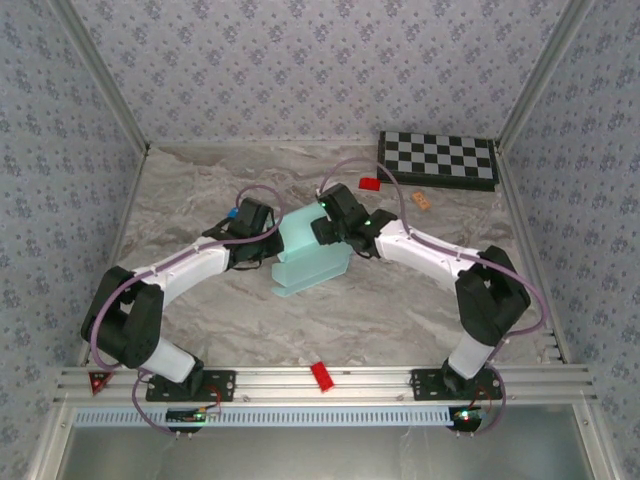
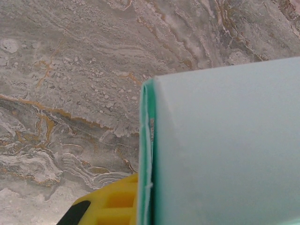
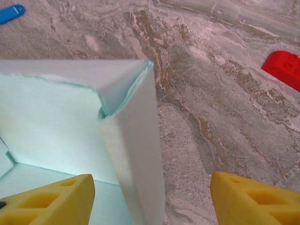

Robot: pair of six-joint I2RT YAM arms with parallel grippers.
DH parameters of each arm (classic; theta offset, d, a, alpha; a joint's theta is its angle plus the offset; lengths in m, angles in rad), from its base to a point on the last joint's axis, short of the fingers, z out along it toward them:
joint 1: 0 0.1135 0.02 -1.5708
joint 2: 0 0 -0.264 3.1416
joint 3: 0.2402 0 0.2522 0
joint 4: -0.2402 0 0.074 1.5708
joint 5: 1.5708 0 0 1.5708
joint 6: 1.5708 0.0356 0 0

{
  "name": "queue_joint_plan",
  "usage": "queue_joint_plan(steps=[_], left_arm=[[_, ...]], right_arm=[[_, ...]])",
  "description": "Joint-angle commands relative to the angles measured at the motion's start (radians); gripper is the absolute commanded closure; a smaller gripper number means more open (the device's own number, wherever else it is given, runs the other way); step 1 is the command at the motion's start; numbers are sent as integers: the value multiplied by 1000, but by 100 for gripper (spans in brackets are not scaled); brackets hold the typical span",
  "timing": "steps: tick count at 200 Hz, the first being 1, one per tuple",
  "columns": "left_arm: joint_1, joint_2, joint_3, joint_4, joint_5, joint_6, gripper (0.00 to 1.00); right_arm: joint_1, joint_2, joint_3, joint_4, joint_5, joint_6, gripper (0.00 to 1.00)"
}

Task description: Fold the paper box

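Two white-and-black arms with yellow-fingered hands.
The left hand [image 1: 268,235] and right hand [image 1: 322,232] have black bodies; their fingers [image 3: 51,201] are yellow moulded plastic with hollow ribbed cells. Behind each hand runs a white link [image 1: 190,268], then bulky black joints [image 1: 130,320], with a lilac cable [image 1: 100,330] looping alongside to black base plates [image 1: 205,383].
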Motion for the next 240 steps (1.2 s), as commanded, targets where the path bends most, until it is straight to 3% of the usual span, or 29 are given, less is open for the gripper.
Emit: queue_joint_plan(steps=[1, 87, 116, 160, 184, 240], left_arm=[[-14, 7, 34, -19, -30, -35, 100], [-66, -10, 14, 13, -124, -155, 100], [-70, -16, 7, 4, -154, -252, 100], [-87, -10, 21, -2, -184, -404, 100], [-112, 10, 68, -91, -251, -524, 100], [-158, 66, 157, -227, -323, -735, 100]], right_arm=[[-21, -65, -17, 10, -30, 17, 32], [-100, -174, 51, -159, -58, 203, 34], [-98, -231, 66, -219, -28, 215, 34], [-119, -334, 63, -294, -111, 300, 34], [-119, -385, 42, -294, -210, 314, 33], [-117, -429, 10, -407, -256, 508, 37]])
